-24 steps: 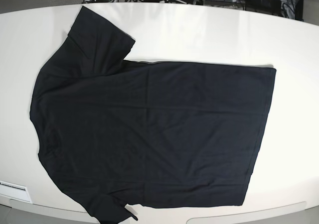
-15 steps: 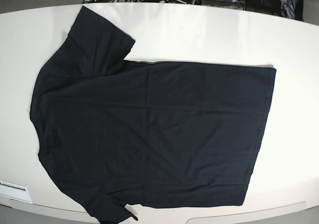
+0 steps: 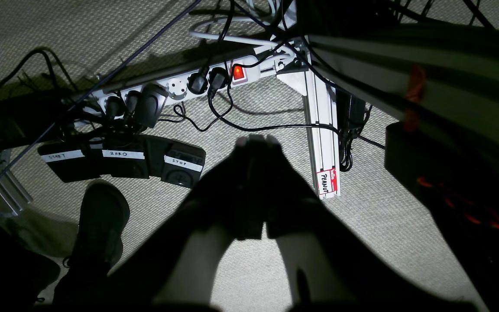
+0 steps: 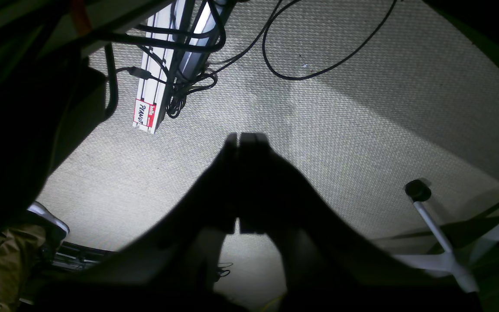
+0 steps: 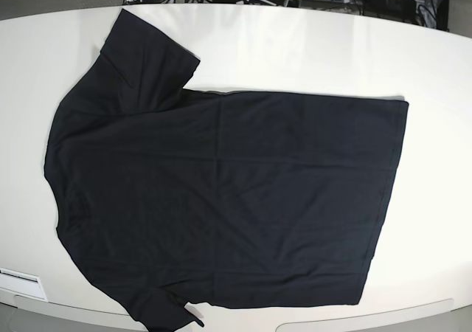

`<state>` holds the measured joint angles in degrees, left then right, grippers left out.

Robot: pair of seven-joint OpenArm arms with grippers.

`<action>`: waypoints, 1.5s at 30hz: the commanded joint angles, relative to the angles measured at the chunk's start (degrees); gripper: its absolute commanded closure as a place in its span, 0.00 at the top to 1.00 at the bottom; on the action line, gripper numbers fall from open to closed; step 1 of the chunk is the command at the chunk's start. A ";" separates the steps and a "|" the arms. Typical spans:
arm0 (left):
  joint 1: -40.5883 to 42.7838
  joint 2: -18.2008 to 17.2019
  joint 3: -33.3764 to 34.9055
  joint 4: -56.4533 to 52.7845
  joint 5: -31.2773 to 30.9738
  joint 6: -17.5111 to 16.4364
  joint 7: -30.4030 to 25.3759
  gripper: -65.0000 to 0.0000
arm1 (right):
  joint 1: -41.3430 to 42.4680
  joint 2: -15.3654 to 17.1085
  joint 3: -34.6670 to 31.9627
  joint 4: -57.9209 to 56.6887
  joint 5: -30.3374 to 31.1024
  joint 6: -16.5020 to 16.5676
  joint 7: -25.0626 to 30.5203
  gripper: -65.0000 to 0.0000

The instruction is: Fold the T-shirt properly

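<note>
Under my left wrist three black pedals (image 3: 121, 162) carry white tapes reading START (image 3: 62, 156), ZERO (image 3: 123, 154) and STOP (image 3: 183, 162). A red-and-white tag (image 3: 327, 183) on the rail's (image 3: 321, 130) end says PEANUT; my right wrist sees that tag (image 4: 144, 112) too

In the base view neither arm appeared, and the near sleeve of the T-shirt (image 5: 166, 313) was cut off by the bottom edge, its collar side too dark to make out. The left gripper (image 3: 256, 141) and right gripper (image 4: 245, 138) showed only as dark, blurred silhouettes over the carpet (image 4: 340, 108). A dark shoe (image 3: 100, 225) lay half lost in shadow.
</note>
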<state>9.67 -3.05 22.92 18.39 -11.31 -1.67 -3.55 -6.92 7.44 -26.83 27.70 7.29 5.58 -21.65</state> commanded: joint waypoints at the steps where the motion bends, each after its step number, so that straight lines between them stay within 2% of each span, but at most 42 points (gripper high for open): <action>1: 0.28 -0.11 0.15 0.35 0.33 0.22 -0.26 0.00 | 0.11 0.20 0.04 0.44 -0.26 0.00 0.02 0.00; 12: 0.31 -0.11 0.15 0.35 0.33 0.20 -0.15 0.00 | 0.11 0.20 0.04 0.44 -0.26 0.02 -0.07 0.00; 16: 0.31 -0.15 0.15 0.35 0.37 0.20 1.18 0.00 | -0.50 0.22 0.04 0.44 -0.24 0.02 -2.82 0.00; 20: 2.12 -0.48 0.15 1.55 0.70 0.20 2.93 0.00 | -4.09 0.79 0.04 2.67 -0.48 -0.57 -5.97 0.00; 24: 6.05 -2.05 0.22 6.03 3.85 -0.04 4.39 0.00 | -10.54 2.73 0.04 9.73 -0.44 1.18 -8.28 0.00; 29: 12.52 -5.81 0.31 14.60 2.84 -0.50 9.90 0.00 | -19.12 6.36 0.04 22.34 0.15 3.32 -13.55 0.00; 33: 19.23 -10.21 0.31 24.22 -1.55 -1.31 13.88 0.00 | -26.77 9.97 0.04 33.05 0.37 3.43 -14.23 0.00; 38: 29.40 -16.44 0.31 39.67 -1.90 -1.29 15.02 0.00 | -36.13 15.02 0.07 46.69 0.37 3.41 -17.09 0.00; 42: 37.64 -22.08 0.26 53.29 -2.73 -1.27 18.62 0.00 | -43.67 19.10 0.31 58.18 0.35 3.04 -19.04 0.00; 45: 44.19 -26.67 0.17 63.43 -2.69 -1.27 19.08 0.00 | -49.37 21.92 0.33 67.25 -0.63 0.63 -19.87 0.00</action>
<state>52.75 -29.41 23.03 81.78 -13.82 -2.59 15.57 -55.46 29.12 -26.48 94.56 6.20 5.93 -41.50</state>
